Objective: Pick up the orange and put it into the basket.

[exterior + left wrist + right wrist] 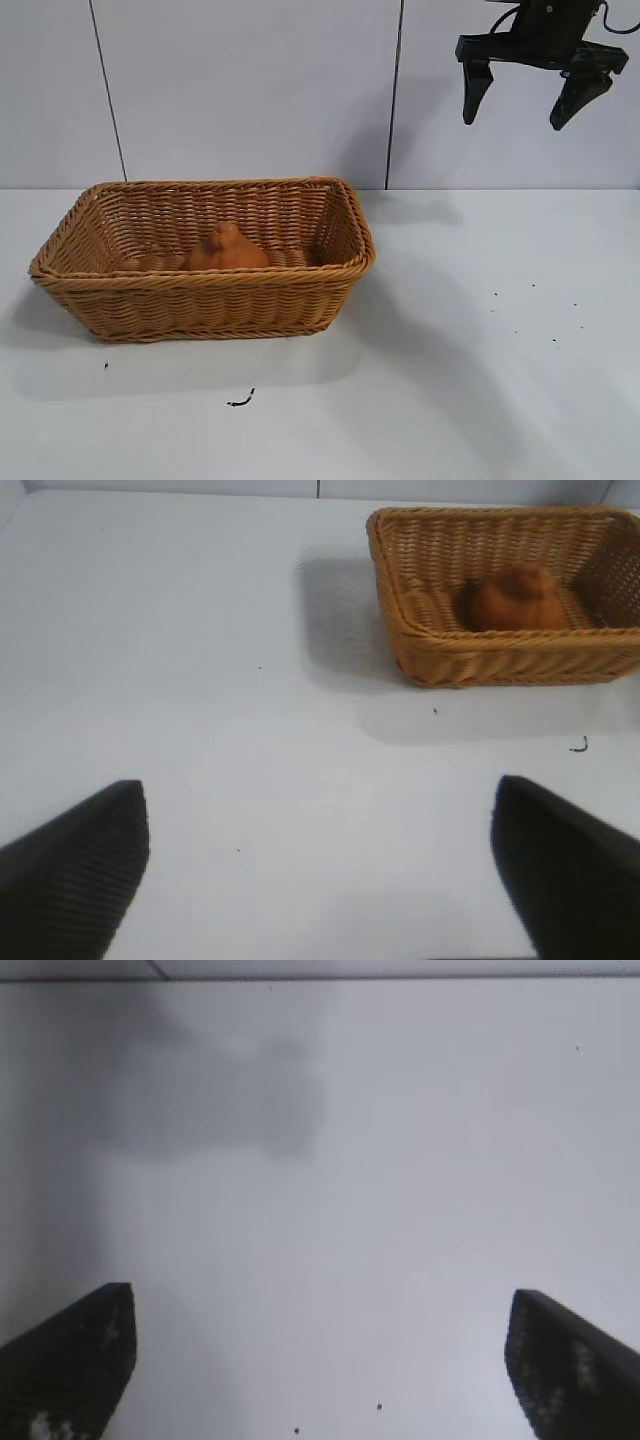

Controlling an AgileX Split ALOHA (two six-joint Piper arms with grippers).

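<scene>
— Where is your fruit now?

— Your dull orange, knobby-necked orange [226, 250] sits inside the tan-brown rectangular woven wicker basket [200, 292], on its floor near the front wall, neck pointing up. The basket rests on the white table [480, 380] at about nine o'clock from the table's centre.

— And your grippers?

— Your right gripper [523, 98] hangs high at about one o'clock, well apart from the basket — its two black fingers [474, 92] spread wide with nothing between them. Your left gripper [320, 865] hovers over bare table, fingers [75, 865] likewise spread and holding nothing; the basket lies well beyond it. A small dark scrap [240, 401] lies on the table near the basket's front.
</scene>
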